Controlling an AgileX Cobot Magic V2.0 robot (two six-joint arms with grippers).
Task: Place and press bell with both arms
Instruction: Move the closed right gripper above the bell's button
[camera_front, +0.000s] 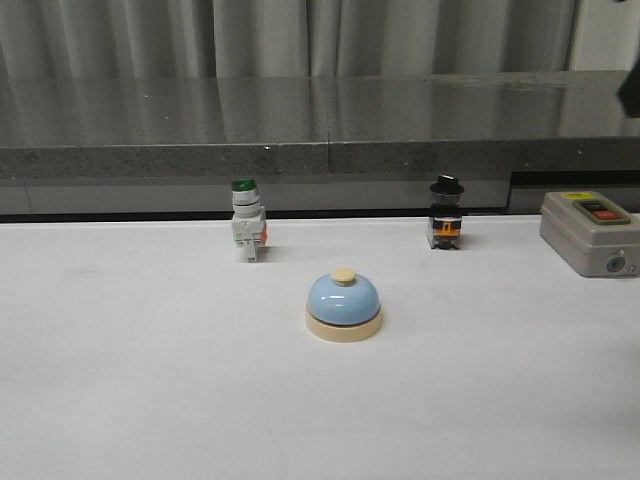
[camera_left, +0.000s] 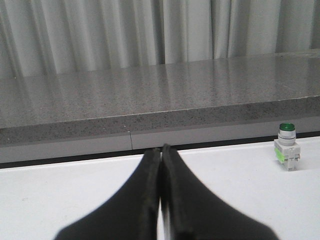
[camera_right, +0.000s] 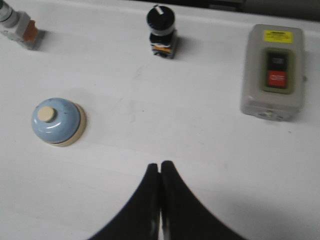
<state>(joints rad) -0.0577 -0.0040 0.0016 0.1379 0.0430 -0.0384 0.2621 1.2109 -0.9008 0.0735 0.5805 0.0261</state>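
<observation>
The bell (camera_front: 343, 305) stands on the table (camera_front: 150, 380), near its middle. Behind it to the left stands a push-button (camera_front: 247, 231), behind it to the right a knob switch (camera_front: 446, 212), and farther right a switch box (camera_front: 591, 232). A ledge (camera_front: 300, 125) runs behind the table.

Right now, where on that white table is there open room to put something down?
Bare white table runs across the whole near side in front of the bell. The back edge is busier: green-capped push-button, black knob switch, grey switch box.
</observation>
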